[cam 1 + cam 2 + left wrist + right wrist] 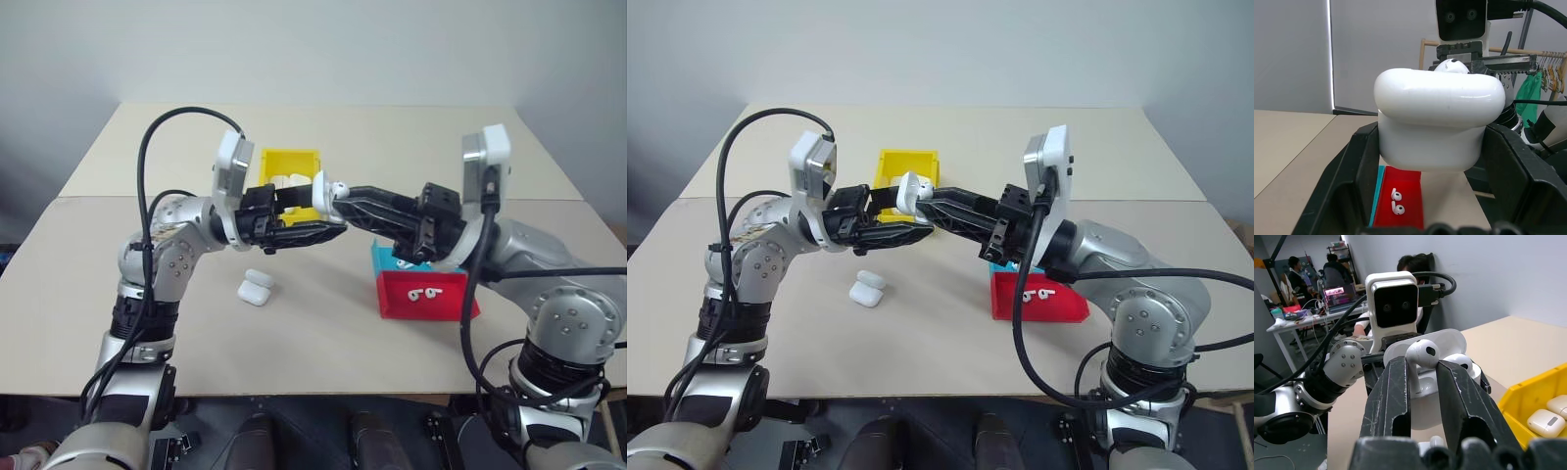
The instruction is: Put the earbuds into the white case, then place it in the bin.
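Note:
My left gripper [328,211] is shut on the white case [325,190], held in the air in front of the yellow bin [289,160]. The case's lid [1448,339] stands open, and one earbud [1460,361] sits inside. My right gripper [1422,377] comes in from the opposite side, shut on another earbud [1422,354], right over the case's opening. In the left wrist view the case [1437,122] fills the space between my fingers, with that earbud [1451,66] showing just above it. Two more earbuds [423,293] lie in a red tray [446,305].
The bin holds several white cases [1545,422]. Another white case [256,287] lies on the table [323,343] below my left gripper. A blue tray [377,257] sits behind the red one, under my right arm. People sit at desks [1308,313] in the background.

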`<action>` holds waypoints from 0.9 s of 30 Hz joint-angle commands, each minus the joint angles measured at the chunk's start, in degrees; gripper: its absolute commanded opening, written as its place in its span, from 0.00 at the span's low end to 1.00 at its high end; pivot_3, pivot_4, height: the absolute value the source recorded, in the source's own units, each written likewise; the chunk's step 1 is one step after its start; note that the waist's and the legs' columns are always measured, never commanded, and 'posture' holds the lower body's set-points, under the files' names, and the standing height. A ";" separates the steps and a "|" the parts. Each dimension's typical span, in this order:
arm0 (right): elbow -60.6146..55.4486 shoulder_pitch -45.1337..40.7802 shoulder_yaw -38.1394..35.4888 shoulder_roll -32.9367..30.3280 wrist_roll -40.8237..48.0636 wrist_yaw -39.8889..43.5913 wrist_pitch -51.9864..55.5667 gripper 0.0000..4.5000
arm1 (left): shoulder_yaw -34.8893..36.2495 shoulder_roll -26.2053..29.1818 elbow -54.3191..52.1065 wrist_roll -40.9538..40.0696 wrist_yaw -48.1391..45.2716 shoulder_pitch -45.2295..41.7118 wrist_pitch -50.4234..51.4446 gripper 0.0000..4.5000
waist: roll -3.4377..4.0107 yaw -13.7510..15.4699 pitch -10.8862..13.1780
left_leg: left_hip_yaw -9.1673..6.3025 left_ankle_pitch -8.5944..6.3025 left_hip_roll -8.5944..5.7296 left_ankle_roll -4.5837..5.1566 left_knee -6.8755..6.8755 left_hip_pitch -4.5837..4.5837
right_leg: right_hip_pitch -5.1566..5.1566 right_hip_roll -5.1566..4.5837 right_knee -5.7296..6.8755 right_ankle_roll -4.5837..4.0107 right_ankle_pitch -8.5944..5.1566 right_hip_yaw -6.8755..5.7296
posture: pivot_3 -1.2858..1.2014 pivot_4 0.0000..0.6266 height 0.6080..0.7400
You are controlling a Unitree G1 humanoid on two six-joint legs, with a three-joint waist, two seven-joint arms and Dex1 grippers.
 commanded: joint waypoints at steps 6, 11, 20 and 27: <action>-1.76 1.25 3.47 -3.01 2.23 -0.23 -1.93 0.36 | 1.48 -0.79 -2.02 -0.92 0.22 -0.68 -1.39 0.63 | 0.00 0.01 0.00 | 0.00 0.00 0.00 0.00 0.00 0.00 | 0.00 0.00 -0.01 0.00 0.00 0.00 | 0.52 0.24 1.00; -1.32 1.37 4.50 -5.31 1.97 0.23 -2.72 0.77 | 1.56 -0.82 -2.52 -1.03 0.67 -0.44 -1.24 0.63 | 0.00 0.01 0.00 | -0.01 0.00 0.00 0.00 0.00 0.00 | 0.00 0.00 -0.02 0.00 0.00 0.00 | 0.52 0.24 1.00; -0.47 1.87 2.56 -11.20 4.10 4.51 -4.47 0.99 | 1.61 -0.59 -2.12 -0.91 0.73 -0.55 -1.46 0.63 | -0.01 0.12 0.00 | -0.01 0.00 0.00 0.00 0.00 0.00 | 0.01 0.00 -0.03 0.00 0.00 0.00 | 0.52 0.24 1.00; 4.27 0.00 -0.02 -18.57 3.24 10.68 -6.10 0.87 | 0.46 -1.37 -0.06 0.51 0.44 -0.81 -1.63 0.63 | -0.02 0.13 0.00 | -0.02 -0.01 0.00 0.01 0.01 -0.02 | 0.02 0.00 -0.06 0.00 0.00 -0.01 | 0.52 0.24 1.00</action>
